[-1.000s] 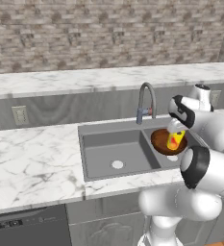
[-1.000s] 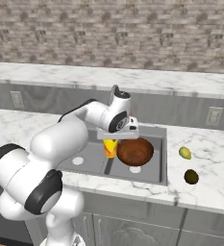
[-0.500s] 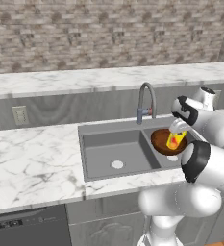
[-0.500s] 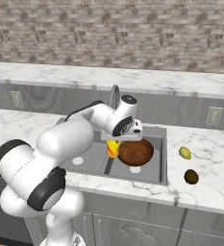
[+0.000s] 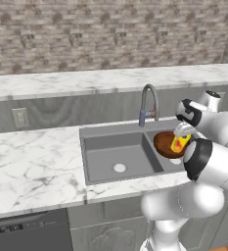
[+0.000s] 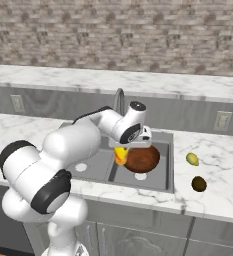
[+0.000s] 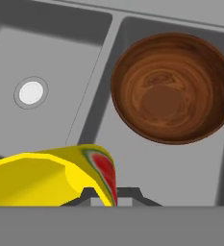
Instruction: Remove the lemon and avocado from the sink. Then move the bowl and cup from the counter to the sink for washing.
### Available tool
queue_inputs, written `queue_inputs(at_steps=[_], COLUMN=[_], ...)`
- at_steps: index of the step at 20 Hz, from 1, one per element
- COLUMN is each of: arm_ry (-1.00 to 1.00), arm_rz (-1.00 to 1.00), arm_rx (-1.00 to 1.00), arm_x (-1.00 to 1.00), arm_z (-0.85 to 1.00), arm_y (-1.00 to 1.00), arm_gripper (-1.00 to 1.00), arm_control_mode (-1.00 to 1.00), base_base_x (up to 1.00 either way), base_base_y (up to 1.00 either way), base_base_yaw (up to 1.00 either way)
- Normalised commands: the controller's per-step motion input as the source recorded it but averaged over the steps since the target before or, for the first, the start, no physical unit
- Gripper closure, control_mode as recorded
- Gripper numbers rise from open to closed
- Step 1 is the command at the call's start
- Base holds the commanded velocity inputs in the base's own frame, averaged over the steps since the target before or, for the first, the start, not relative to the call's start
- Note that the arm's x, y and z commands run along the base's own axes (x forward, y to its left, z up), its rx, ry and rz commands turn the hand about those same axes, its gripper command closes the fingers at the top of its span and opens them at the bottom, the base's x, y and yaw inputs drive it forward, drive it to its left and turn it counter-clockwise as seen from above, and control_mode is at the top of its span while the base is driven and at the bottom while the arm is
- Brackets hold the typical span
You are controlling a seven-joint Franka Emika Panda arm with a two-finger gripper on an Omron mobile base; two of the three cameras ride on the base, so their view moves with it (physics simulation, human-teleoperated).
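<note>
Directly under the gripper [image 6: 122, 148], clamped in its closed jaws, hangs the cup [image 6: 120, 155], yellow, held by the rim; hand view shows the rim wall pinched between the two dark tips, red patch on the side. Gripper sits above the sink [image 6: 164, 183], roughly over the divider between the two basins.

Just beside the cup, on the gripper's right, the bowl [image 6: 142, 158] rests in the right basin, upright, mouth open to the hand camera. Whether cup and bowl touch cannot be told from the base views; from the hand they look apart. Left basin lies on the other side of the gripper, bare apart from its white drain [image 7: 31, 92].

Well off to the right of the gripper, on the counter [image 6: 219, 170]: lemon [image 6: 192, 159], and nearer the front edge, avocado [image 6: 199, 184]. Both out of the sink.

Judgement: last step, cup release.

Risks:
- Dropping over the divider: cup could land on the ridge, tip, and roll into either basin.
- Lowering toward the right: cup base could strike the bowl rim and knock the bowl askew.
- Rim pinch is thin; a swing could twist the cup in the jaws.
</note>
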Motion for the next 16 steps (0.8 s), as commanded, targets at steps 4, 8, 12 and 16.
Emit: queue_inputs(at_steps=[4, 8, 12, 16], arm_ry=[0.00, 0.00, 0.00, 0.00], arm_rz=[0.00, 0.00, 0.00, 0.00], arm_rx=[0.00, 0.00, 0.00, 0.00], arm_x=[0.02, 0.01, 0.01, 0.01], arm_z=[-0.07, -0.09, -0.09, -0.10], arm_y=[-0.11, -0.11, -0.10, -0.03], arm_gripper=[1.00, 1.00, 1.00, 1.00], arm_control_mode=[-1.00, -1.00, -1.00, -1.00], base_base_x=[0.00, 0.00, 0.00, 0.00], base_base_y=[0.00, 0.00, 0.00, 0.00], base_base_yaw=[0.00, 0.00, 0.00, 0.00])
